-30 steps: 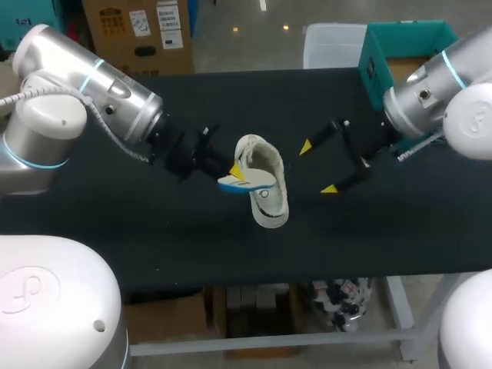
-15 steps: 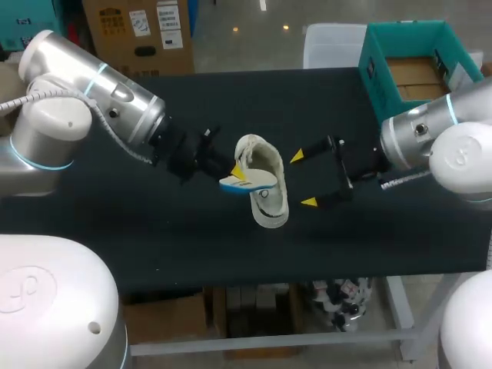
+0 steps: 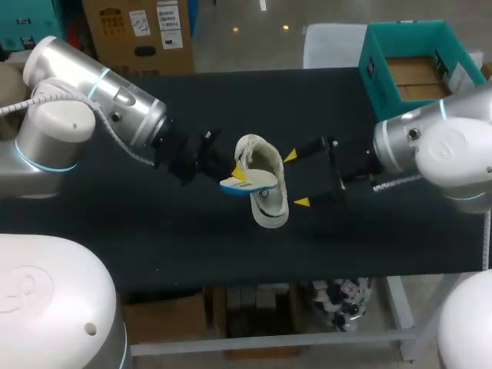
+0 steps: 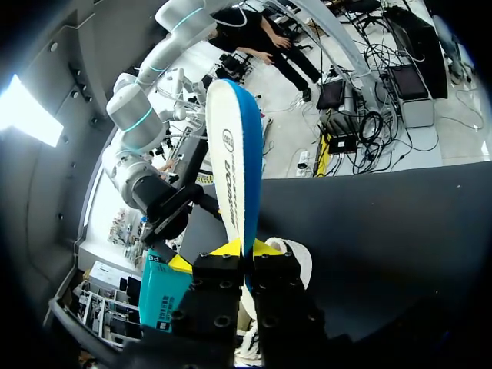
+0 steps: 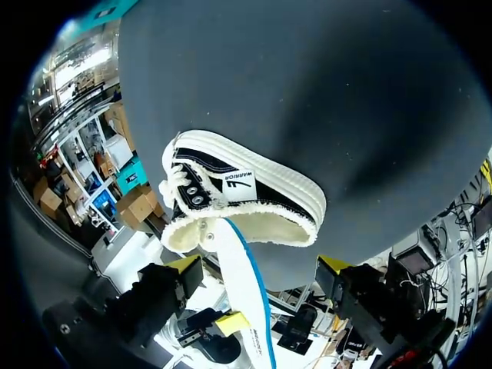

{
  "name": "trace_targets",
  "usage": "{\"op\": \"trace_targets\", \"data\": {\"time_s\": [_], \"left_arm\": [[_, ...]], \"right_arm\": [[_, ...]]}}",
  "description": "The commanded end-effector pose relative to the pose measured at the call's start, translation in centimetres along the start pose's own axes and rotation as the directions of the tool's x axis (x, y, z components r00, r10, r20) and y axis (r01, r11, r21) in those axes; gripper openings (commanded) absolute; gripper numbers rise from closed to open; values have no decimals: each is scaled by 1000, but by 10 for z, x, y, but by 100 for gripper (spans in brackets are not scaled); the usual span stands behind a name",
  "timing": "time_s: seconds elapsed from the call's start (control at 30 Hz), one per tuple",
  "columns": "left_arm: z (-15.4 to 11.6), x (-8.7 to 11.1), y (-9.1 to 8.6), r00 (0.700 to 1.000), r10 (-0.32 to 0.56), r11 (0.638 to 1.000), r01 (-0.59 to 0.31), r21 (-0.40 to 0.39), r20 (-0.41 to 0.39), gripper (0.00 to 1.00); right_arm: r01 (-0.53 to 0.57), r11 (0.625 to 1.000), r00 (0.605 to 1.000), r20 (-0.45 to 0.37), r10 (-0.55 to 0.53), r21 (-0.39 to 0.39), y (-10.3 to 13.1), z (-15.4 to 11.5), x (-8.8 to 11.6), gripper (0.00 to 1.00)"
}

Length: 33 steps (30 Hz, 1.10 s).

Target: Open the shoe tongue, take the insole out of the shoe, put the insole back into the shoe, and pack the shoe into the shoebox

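The right arm has come in from the right over the last second. Its right gripper (image 3: 296,178) now hangs just right of the shoe (image 3: 267,188), where before it stood well apart. Its fingers are spread wide and grasp nothing, one yellow tip farther off and one nearer. The left arm, the shoe and the insole (image 3: 247,183) lie as they did.

The left gripper (image 3: 234,174) is clenched on the insole, just left of the shoe. In the left wrist view the insole (image 4: 234,161) stands on edge between the yellow tips of that gripper (image 4: 244,250). It is a thin, flat, long strip with a rounded end, white on its face and blue along its edge.

The shoe sits near the middle of the black table (image 3: 138,223), whose top is dull and cloth-like. From the right wrist, the shoe (image 5: 246,201) shows a black canvas side, a thick white rubber sole, white laces through metal eyelets and a woolly cream lining round its opening. The insole (image 5: 247,300) runs between the open fingers of the right gripper (image 5: 256,265) up to that woolly rim; I cannot tell whether it touches.

A teal box (image 3: 384,55) with straight walls stands at the far right, brown cardboard inside.
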<state>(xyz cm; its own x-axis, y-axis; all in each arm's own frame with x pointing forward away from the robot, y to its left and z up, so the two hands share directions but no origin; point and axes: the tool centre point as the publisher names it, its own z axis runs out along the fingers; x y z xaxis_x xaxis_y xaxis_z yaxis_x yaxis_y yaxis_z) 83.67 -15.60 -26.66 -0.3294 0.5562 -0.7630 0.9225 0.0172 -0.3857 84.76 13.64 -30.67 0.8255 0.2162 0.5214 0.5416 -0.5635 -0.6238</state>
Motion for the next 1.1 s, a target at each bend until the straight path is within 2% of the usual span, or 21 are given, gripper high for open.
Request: {"op": "trace_targets", "data": {"time_s": [0.03,0.47,0.6,0.67,0.77,0.83,0.93,1.1], "left_arm": [[1,1,2,1000,1,1000,-1,3,3,0],[1,1,2,1000,1,1000,-1,3,3,0],[4,7,5,1000,-2,1000,2,4,21,0],[3,9,7,1000,9,1000,-9,9,28,0],[1,10,10,998,15,999,-17,40,61,0],[0,11,11,997,18,999,-20,30,71,0],[1,11,11,995,16,998,-21,57,102,0],[1,9,11,992,9,998,-17,65,122,0]], "right_arm": [[12,1000,1000,2,-12,2,-1,3,2,100],[23,999,999,-50,-21,39,-6,16,-1,100],[20,998,999,-47,-17,58,-8,22,-3,100],[21,997,999,-49,-17,71,-10,24,-3,95],[27,997,998,-52,-23,76,-13,25,-4,94],[43,995,997,-70,-37,87,-15,26,-3,93],[62,994,995,-89,-54,90,-16,28,-2,87],[93,992,987,-142,-80,89,-16,30,-1,86]]}}
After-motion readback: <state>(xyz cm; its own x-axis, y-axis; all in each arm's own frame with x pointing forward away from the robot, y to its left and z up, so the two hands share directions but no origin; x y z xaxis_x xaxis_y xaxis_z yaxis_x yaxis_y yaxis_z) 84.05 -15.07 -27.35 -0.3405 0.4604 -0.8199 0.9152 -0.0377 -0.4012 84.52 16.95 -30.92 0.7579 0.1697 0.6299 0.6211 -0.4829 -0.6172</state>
